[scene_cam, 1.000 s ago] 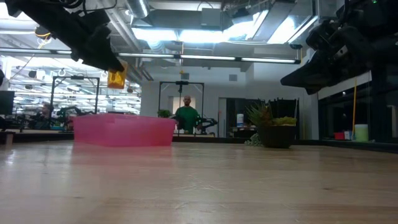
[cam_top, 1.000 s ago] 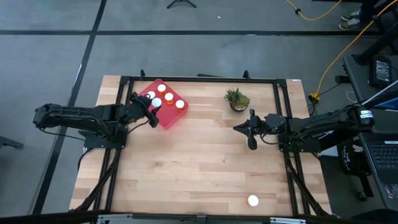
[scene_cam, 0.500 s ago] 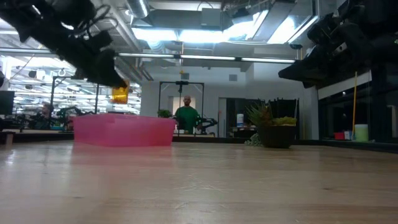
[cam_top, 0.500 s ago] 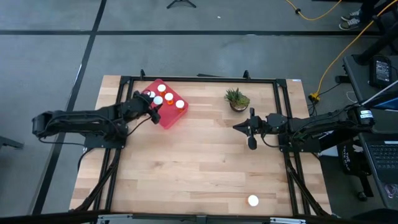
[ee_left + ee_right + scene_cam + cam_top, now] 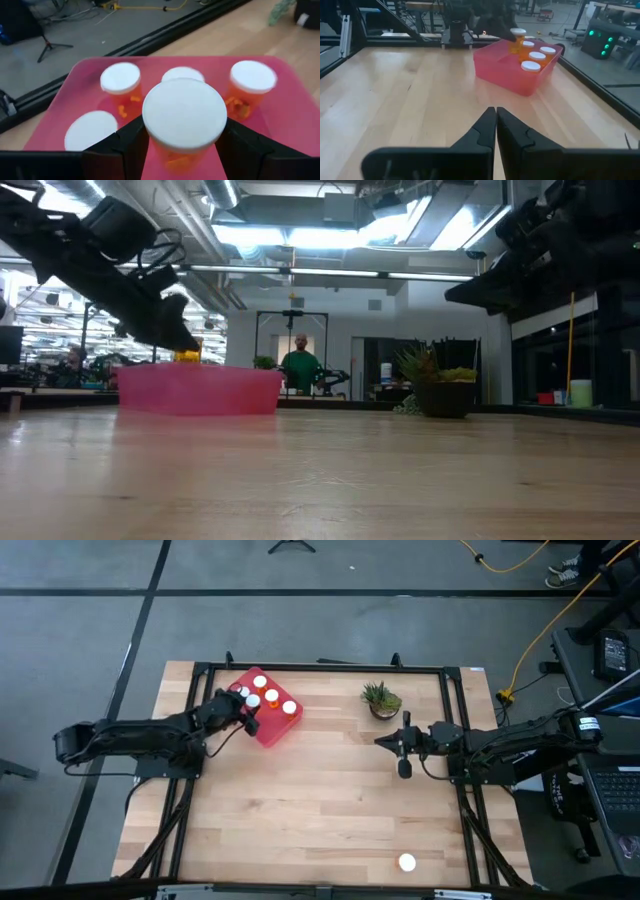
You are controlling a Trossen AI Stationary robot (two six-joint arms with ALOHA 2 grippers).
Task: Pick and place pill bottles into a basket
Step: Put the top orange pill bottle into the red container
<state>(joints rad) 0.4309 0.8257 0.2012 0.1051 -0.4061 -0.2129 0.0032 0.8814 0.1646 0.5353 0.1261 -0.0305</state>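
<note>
High view: left gripper over the basket near the table's far left corner; one pill bottle alone by the near edge.
Low view: held bottle just above the basket rim.
Left wrist view: fingers clamped on that bottle, four capped bottles standing inside the basket.
Right wrist view: right gripper pressed together, over bare table.

Four capped pill bottles are standing in the basket, leaving plenty of room inside; the potted plant is sitting well clear.
</note>
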